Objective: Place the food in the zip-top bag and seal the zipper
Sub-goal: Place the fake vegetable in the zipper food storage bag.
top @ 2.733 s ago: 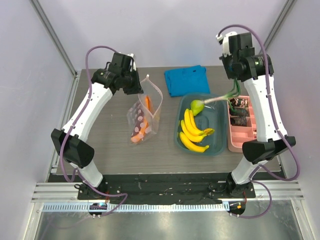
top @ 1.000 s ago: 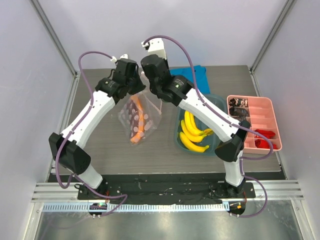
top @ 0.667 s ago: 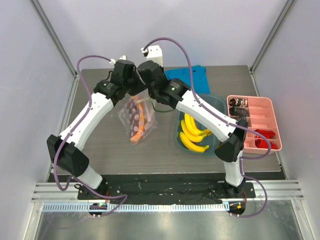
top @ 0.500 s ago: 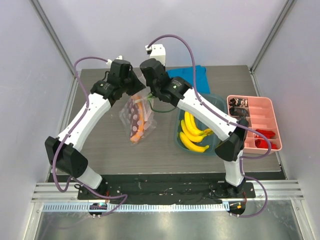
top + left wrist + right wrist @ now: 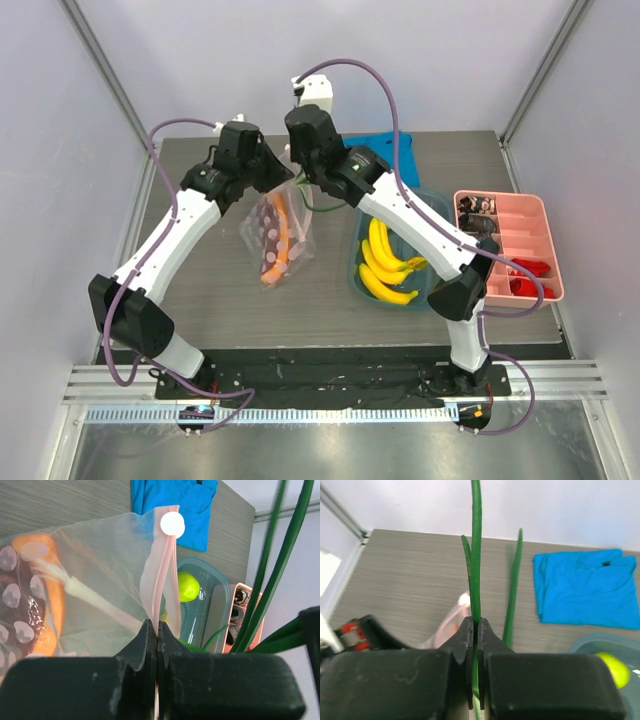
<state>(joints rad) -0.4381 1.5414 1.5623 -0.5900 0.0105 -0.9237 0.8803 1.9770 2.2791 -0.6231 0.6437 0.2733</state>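
Over table (image 5: 210,275), left pincer (image 5: 156,626) clamps zipper (image 5: 161,575); right pincer (image 5: 475,623), onion (image 5: 476,555).

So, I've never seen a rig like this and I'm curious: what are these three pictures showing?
It's two robot arms bolted to a table, seen from above in the wide picture; the other two come from cameras on each wrist. The left hand pinches the pink zipper of a dotted bag, holding its mouth up. The right hand grips a green onion by its leaves; its white end shows through the bag, beside an orange pepper. Bananas and a green pear lie in a teal tub. A blue cloth and a pink tray sit nearby.
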